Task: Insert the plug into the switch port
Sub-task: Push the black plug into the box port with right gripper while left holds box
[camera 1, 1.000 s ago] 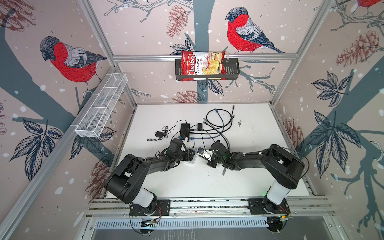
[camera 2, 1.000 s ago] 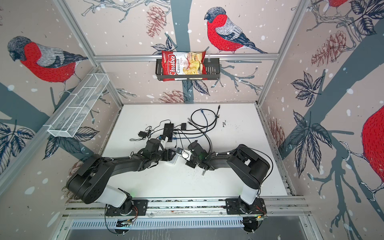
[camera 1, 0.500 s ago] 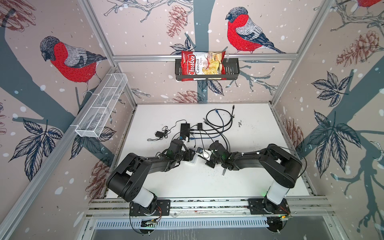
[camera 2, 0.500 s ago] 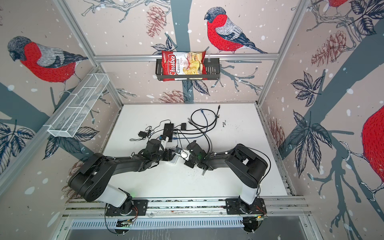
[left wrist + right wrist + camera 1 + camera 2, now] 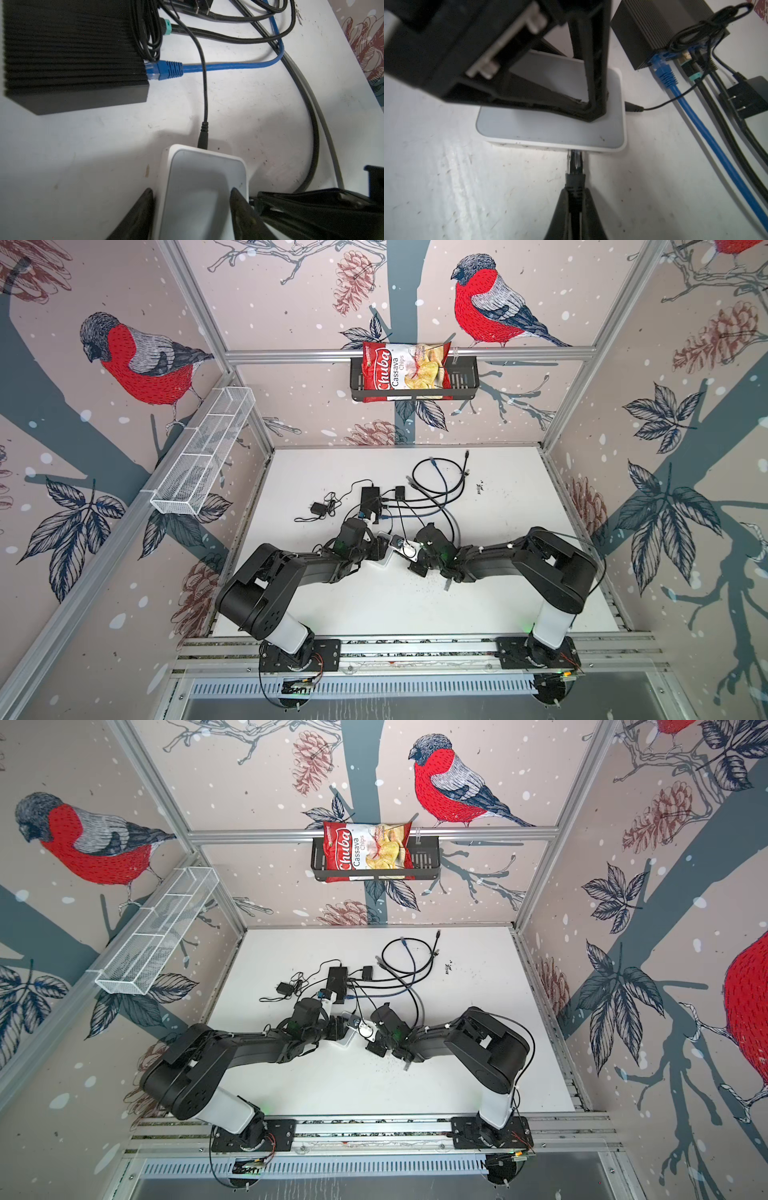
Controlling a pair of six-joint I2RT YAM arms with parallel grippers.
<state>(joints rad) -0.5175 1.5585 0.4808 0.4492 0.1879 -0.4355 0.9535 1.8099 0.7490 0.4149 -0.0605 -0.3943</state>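
Observation:
The switch (image 5: 203,172) is a small white box lying flat mid-table, also seen in both top views (image 5: 385,562) (image 5: 347,1041). My left gripper (image 5: 192,190) straddles it. One of its fingers (image 5: 148,199) is against one long side and the other sits at the port-side edge. My right gripper (image 5: 574,189) is shut on the boot of the black plug (image 5: 575,180). The plug's clear tip meets the port (image 5: 575,150) on the switch's near face. How far in it sits is hidden. In a top view the right gripper (image 5: 402,559) faces the left one across the switch.
A thin black power lead (image 5: 203,137) enters the switch's far end. Behind it stand a black ribbed box (image 5: 72,52) with a blue cable (image 5: 228,66) plugged in, loops of black cable (image 5: 440,485) and a power adapter (image 5: 749,95). A mesh basket (image 5: 203,456) hangs on the left wall.
The left jaws have narrowed onto the switch. The right gripper has edged left with the plug, towards the switch's port face.

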